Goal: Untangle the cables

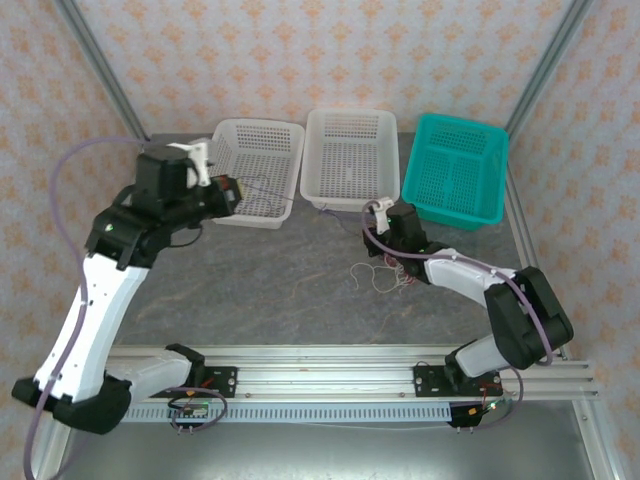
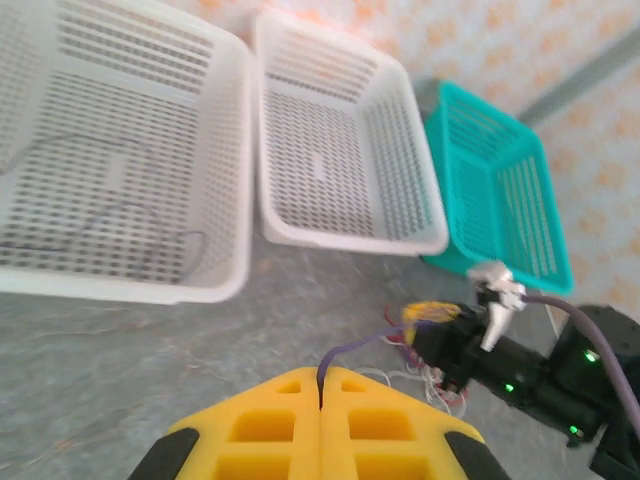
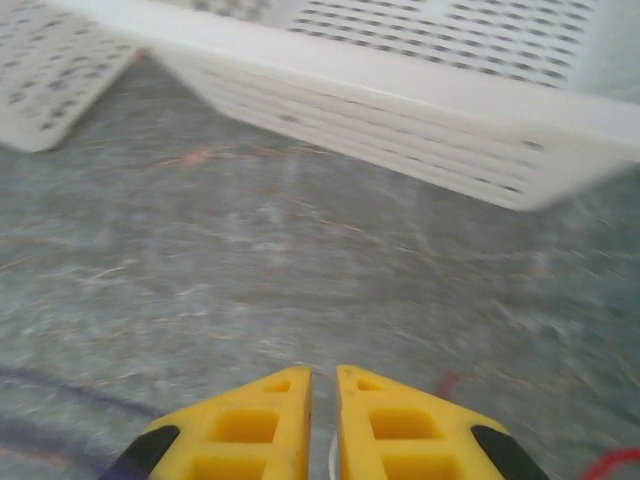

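**Top and wrist views: drawing 1 strand out of the knot.** My left gripper (image 2: 320, 376) is closed tight. Its fingers are pressed together on 1 purple-grey cable (image 2: 362, 349), which leaves the seam and runs right towards the tangle (image 1: 386, 274) on the table (image 3: 300, 250). I hold this gripper raised beside the left white basket (image 1: 257, 124), probably so the strand pulls free of the others.

My right gripper (image 3: 323, 372) sits low over the table, just far of the tangle. Its fingers are almost together with a narrow slit between them, and I cannot tell whether a wire is in it. I judge it has yet to grip the heap while the left draws.

1 dark wire (image 2: 200, 245) lies in the left basket, which suggests that sorted cables go there. The middle white basket (image 1: 350, 113) and the green basket (image 1: 460, 122) stand to its right.
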Robot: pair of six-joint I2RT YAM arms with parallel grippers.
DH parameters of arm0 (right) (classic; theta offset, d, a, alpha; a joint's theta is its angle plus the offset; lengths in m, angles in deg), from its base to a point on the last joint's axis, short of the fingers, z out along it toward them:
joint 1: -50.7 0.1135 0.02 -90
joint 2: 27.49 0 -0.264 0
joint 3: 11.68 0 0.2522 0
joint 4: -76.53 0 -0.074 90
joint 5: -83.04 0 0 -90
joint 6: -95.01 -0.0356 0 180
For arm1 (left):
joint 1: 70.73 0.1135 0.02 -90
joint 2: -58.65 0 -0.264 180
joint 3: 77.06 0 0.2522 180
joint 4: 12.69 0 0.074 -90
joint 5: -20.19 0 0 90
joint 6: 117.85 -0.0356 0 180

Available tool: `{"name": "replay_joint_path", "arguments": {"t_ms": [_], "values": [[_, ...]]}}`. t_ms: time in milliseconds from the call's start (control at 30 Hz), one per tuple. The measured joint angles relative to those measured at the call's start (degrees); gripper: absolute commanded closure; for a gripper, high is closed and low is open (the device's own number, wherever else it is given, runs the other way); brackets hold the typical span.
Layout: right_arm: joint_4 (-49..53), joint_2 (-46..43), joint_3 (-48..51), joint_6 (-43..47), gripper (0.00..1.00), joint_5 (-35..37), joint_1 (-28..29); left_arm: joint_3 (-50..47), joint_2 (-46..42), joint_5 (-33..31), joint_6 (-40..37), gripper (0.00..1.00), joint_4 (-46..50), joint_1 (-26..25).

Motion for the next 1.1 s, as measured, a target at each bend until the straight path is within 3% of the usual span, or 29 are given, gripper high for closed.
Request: {"name": "replay_joint_path", "arguments": {"t_ms": [267,567,700,833,1100], "values": [[6.19,-0.98,-0.02,-9.81,0.86,5.84,-3.72,-4.50,-0.92,3.87,0.81,1.00,1.01,6.54],[15.78,-3.37,-0.76,-27.15,0.72,12.39,-16.83,-5.55,-2.86,8.28,1.03,1.00,2.95,23.76],[16.76,-5.07,-0.50,-31.54,0.78,12.57,-17.18,-7.04,-3.52,10.54,1.11,1.00,3.39,25.57],[17.64,-7.10,1.07,-38.07,0.74,12.28,-20.35,-8.00,-3.50,10.82,1.20,1.00,4.94,26.12],[22.67,-14.08,5.64,-49.09,0.70,14.38,-36.11,-8.76,-5.29,-0.04,1.49,1.00,7.28,31.78]]}}
